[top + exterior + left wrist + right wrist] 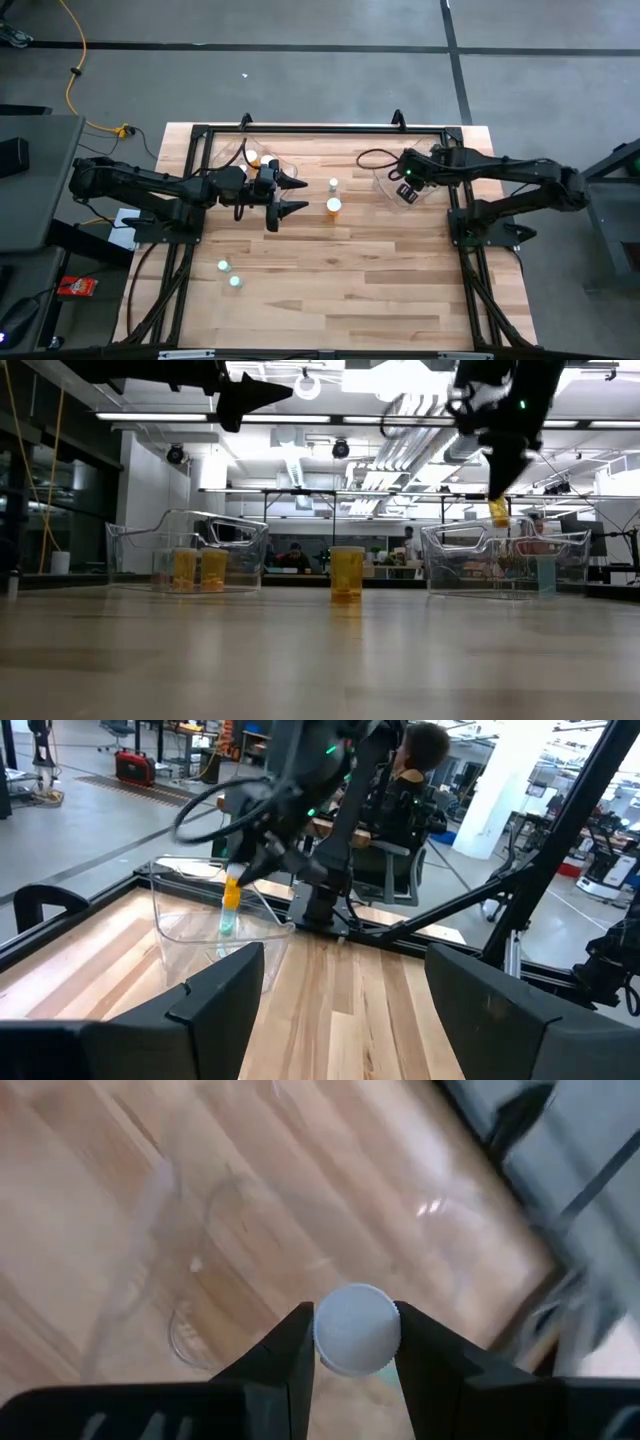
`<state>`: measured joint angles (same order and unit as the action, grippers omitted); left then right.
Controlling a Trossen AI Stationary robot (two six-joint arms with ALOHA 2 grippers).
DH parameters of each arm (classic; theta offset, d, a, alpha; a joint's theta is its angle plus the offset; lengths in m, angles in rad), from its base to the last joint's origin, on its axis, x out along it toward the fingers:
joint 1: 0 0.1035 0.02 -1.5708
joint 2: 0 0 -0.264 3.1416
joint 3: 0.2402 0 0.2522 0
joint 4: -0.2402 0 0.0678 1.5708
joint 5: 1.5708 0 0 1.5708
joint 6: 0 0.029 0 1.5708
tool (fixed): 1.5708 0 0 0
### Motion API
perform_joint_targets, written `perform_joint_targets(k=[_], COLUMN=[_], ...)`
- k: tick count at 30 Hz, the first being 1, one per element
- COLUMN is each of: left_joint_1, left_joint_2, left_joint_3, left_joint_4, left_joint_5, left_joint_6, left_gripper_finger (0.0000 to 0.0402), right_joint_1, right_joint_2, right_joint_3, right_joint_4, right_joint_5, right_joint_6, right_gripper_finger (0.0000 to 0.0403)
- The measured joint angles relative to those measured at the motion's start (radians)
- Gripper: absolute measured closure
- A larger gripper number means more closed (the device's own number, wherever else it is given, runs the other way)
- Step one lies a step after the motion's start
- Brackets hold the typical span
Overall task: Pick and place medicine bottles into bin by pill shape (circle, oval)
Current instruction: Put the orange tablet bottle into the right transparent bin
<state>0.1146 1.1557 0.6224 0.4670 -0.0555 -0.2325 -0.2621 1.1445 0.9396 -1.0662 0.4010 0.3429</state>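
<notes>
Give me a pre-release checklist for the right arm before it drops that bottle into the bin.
1. Right gripper shut on orange bottle: ok.
2. Bottle above right bin, not yet inside: ok.
3. Bottle hanging upright: not ok, it tilts in the low view.
4. Room in the bin below: ok, one pale bottle near one side.
5. Left gripper open, clear of the right bin: ok.
6. Pill shape matches this bin: cannot tell.

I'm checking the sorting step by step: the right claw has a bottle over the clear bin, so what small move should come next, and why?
Probably open the right claw and drop the bottle. It is pinched by its white cap and hangs above the right bin, so letting go should land it inside.
</notes>
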Motion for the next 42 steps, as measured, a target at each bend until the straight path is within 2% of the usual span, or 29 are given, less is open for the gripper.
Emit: perform_joint_targets(k=[6,9,18,25,32,42], left_joint_1=[0.000,0.000,0.000,0.001,0.001,0.001], left_joint_2=[0.000,0.000,0.000,0.000,0.000,0.000], left_joint_3=[0.000,0.000,0.000,0.000,0.000,0.000], left_joint_4=[0.000,0.000,0.001,0.001,0.001,0.001], left_joint_5=[-0.005,-0.006,-0.022,-0.039,-0.039,-0.039], left_joint_6=[-0.001,-0.001,-0.003,-0.001,0.000,0.000], left_gripper_finger=[0.0133,0.0133,0.0133,0.0133,0.0133,0.0133], right_joint_1=[-0.168,-0.213,-0.248,-0.249,-0.249,-0.249], right_joint_2=[-0.022,-0.019,-0.019,-0.019,-0.019,-0.031], right_joint_3=[-0.170,-0.230,-0.321,-0.354,-0.354,-0.336], right_joint_4=[0.114,0.194,0.350,0.377,0.400,0.394], right_joint_5=[-0.117,-0.148,-0.139,-0.116,-0.116,-0.143], right_joint_6=[0.075,0.104,0.151,0.175,0.177,0.172], right_gripper_finger=[0.0302,0.0302,0.0302,0.0298,0.0267,0.0187])
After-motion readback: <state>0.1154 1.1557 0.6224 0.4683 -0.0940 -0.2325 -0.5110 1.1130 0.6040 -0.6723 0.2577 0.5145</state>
